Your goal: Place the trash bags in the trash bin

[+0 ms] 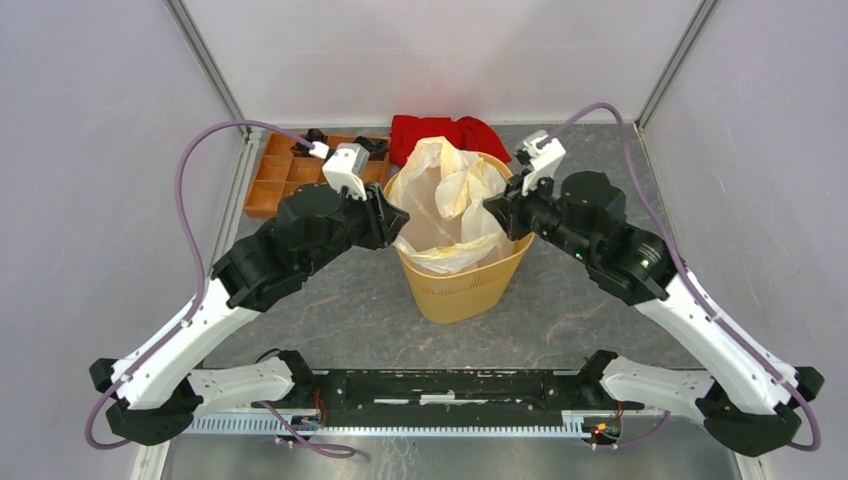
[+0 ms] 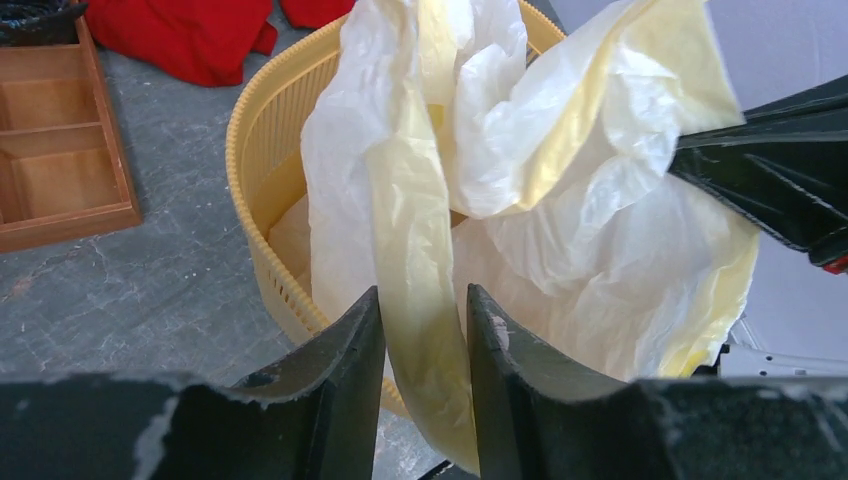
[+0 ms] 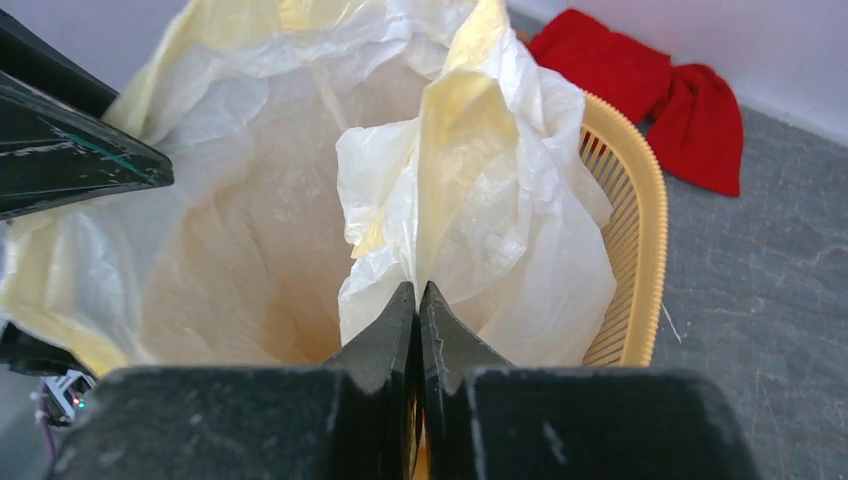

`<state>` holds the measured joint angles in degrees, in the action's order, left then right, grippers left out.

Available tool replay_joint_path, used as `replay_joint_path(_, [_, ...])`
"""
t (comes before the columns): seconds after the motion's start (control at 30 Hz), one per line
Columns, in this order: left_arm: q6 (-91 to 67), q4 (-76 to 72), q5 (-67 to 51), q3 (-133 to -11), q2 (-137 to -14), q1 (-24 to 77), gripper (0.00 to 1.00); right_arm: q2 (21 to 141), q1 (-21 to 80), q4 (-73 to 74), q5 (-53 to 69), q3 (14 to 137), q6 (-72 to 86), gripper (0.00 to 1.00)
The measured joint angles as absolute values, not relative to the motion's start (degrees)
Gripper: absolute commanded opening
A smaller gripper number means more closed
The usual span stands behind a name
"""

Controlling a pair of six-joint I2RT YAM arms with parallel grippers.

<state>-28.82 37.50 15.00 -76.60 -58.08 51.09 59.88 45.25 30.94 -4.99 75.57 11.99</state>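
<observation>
The yellow-orange mesh trash bin stands mid-table with the cream-white trash bag spread inside it and rising above the rim. My left gripper is at the bin's left rim. In the left wrist view its fingers stand apart, and a band of the bag hangs between them over the rim of the bin. My right gripper is at the right rim. In the right wrist view it is shut on a fold of the bag, just inside the bin.
A red cloth lies behind the bin against the back wall. A brown wooden compartment tray sits at the back left, close to the left arm. Grey walls enclose the table on three sides.
</observation>
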Motion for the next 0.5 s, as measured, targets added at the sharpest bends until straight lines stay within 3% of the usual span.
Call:
replay_joint_path(0.1, [-29.17,37.89,15.03,-76.60,-56.40,51.09,0.49,56.86,45.25,29.54,-5.04,74.70,12.27,0.09])
replay_joint_path(0.27, [-30.52,38.44,14.96,-75.96,-53.32,51.09,0.50,54.39,45.25,28.67,-5.06,72.49,12.64,0.19])
replay_joint_path(0.4, [-32.01,38.59,14.74,-73.95,-51.75,51.09,0.47,54.59,45.25,28.80,-4.93,71.88,12.91,0.26])
replay_joint_path(0.5, [-33.19,38.89,14.63,-72.40,-50.65,51.09,0.40,54.26,45.25,28.80,-4.58,71.64,13.21,0.25])
